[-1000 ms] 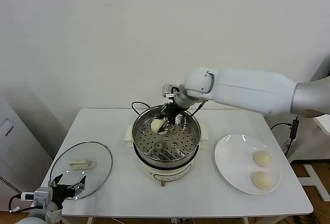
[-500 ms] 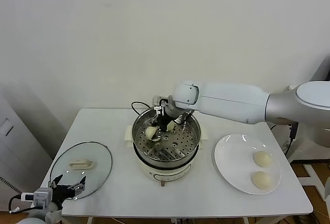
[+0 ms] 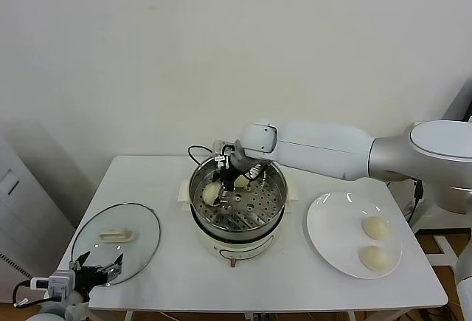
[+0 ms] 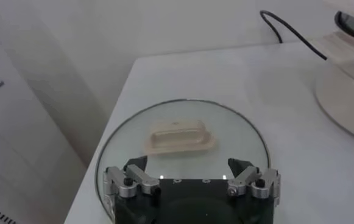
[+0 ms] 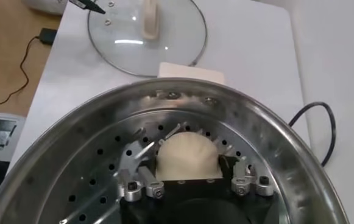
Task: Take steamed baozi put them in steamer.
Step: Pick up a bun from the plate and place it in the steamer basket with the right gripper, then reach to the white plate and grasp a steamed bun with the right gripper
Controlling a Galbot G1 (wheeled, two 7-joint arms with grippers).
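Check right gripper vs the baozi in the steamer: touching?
Cannot tell. In the right wrist view the right gripper straddles the baozi on the steamer floor with open jaws, but no gap or contact shows plainly at either finger.

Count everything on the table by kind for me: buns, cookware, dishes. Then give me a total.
Baozi: 4
Steamer: 1
Plate: 1
Glass lid: 1
Total: 7
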